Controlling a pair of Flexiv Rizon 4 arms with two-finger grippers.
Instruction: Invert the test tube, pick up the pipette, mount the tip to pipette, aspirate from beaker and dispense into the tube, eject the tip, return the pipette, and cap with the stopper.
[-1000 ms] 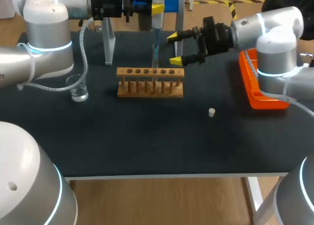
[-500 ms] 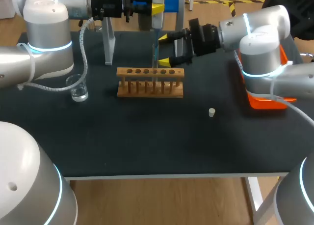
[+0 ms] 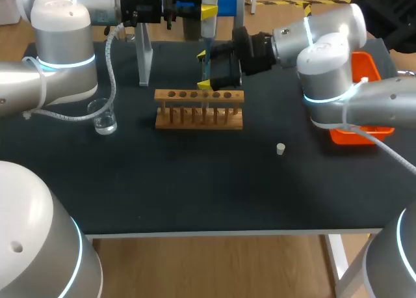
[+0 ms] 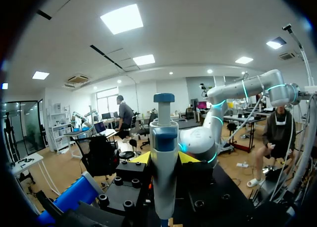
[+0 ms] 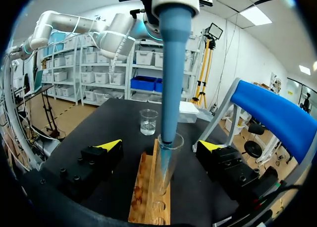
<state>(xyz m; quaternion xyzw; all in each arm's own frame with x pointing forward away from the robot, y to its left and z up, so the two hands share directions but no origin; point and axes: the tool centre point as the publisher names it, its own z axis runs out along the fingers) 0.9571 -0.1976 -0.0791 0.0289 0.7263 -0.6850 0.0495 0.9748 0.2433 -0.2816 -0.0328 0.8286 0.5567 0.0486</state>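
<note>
My left gripper (image 3: pixel 205 12) is shut on the pipette (image 3: pixel 209 23) and holds it upright above the wooden rack (image 3: pixel 199 109). In the left wrist view the pipette (image 4: pixel 163 162) stands between the yellow fingertips (image 4: pixel 141 157). Its blue tip (image 5: pixel 173 73) reaches down into the mouth of the test tube (image 5: pixel 164 167) standing in the rack (image 5: pixel 148 202). My right gripper (image 5: pixel 161 150) is open, one finger on each side of the tube and tip, touching neither. Left of the rack stands the beaker (image 3: pixel 104 119), also seen as the beaker (image 5: pixel 148 122). The stopper (image 3: pixel 280 148) lies right of the rack.
An orange tray (image 3: pixel 364 109) sits at the table's right edge, partly behind my right arm. The blue-topped pipette stand (image 3: pixel 229 4) rises behind the rack, its blue bar (image 5: pixel 277 118) close beside my left gripper. A metal leg (image 3: pixel 143 64) stands at the back left.
My right arm has swung left, bringing its open gripper from beside the rack to around the tube and pipette tip. The left arm and pipette have not moved.
</note>
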